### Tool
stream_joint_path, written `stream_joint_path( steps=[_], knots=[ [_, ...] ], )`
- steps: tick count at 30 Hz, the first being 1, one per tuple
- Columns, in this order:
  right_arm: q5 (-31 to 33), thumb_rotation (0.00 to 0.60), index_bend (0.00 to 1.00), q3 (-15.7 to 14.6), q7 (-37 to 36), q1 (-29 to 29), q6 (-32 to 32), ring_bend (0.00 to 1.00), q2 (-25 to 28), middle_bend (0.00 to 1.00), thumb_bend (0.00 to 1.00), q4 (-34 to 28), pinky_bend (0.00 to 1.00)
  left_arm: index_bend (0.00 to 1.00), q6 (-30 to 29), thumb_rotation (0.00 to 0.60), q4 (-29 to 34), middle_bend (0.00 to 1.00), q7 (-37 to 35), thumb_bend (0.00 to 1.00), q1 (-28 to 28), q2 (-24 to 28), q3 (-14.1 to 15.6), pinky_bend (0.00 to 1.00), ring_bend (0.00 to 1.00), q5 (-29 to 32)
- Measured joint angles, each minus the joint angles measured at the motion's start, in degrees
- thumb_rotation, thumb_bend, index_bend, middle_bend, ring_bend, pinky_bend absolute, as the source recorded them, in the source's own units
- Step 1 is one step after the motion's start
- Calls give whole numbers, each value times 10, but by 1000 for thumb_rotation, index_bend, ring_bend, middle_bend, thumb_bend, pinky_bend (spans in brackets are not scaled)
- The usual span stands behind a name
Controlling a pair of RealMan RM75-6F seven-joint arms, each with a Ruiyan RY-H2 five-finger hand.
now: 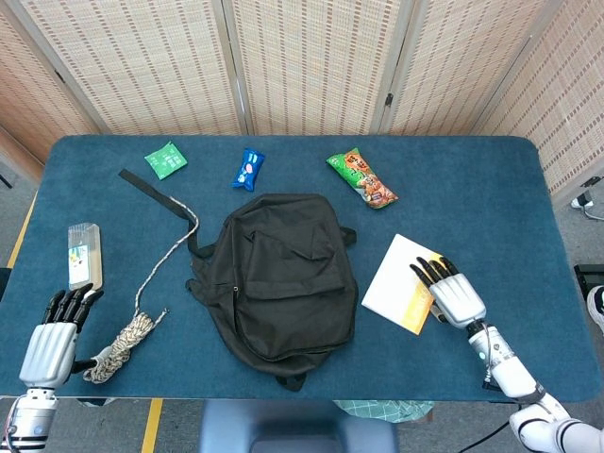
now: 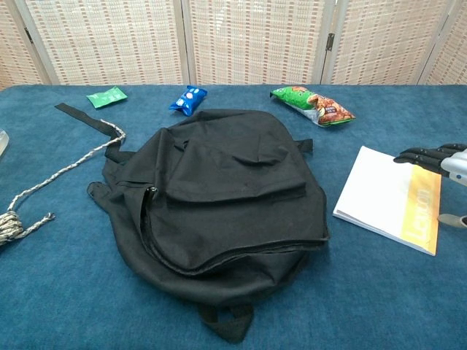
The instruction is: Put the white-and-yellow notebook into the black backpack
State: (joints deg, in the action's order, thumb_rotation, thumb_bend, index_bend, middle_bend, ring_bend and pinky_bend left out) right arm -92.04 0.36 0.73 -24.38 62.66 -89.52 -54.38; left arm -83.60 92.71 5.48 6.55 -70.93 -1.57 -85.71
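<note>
Notebook (image 1: 404, 282) lies flat on the table (image 1: 491, 198), just right of the backpack (image 1: 274, 278), yellow band on its right edge. My right hand (image 1: 451, 294) hangs over that band, fingers (image 2: 423, 155) straight, slightly spread, holding nothing; whether they touch the cover I cannot tell. My left hand (image 1: 55, 335) sits at the near left table edge, fingers extended and empty, beside the rope (image 1: 127, 335). Three snack packets line the far side
</note>
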Motion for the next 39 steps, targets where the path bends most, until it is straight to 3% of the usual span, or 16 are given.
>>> stream_joint_path(
  steps=[39],
  knots=[
    [11,600,0,-18,5,-23,-16,135,-14,67,339,13,105,167,3,600,-5,107,-12,209,-2,2,2,13,104,2]
  ],
)
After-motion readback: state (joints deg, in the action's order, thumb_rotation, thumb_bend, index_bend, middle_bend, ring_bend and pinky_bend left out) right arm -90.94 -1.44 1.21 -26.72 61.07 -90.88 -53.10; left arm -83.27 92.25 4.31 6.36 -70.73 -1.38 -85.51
